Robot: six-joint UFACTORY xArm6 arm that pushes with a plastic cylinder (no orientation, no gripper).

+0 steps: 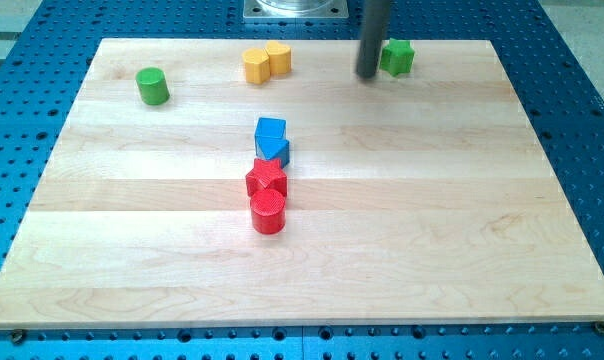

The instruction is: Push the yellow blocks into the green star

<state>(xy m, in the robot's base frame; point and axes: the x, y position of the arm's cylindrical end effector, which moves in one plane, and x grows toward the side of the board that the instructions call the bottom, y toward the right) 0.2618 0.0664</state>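
Yellow blocks [267, 62], a hexagon and a heart touching, sit on pale wood left of my tip [367, 75]; no pincer shows.

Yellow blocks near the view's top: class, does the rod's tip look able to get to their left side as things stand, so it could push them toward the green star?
Probably yes. My tip stands between the yellow blocks and the green star, and the board around the pair looks bare, so it could circle them.

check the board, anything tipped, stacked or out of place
Nothing stands out. All eight blocks sit flat on the wooden board: two yellow blocks touching, blue and red ones clustered mid-board, green cylinder alone. My tip is just left of the green star.
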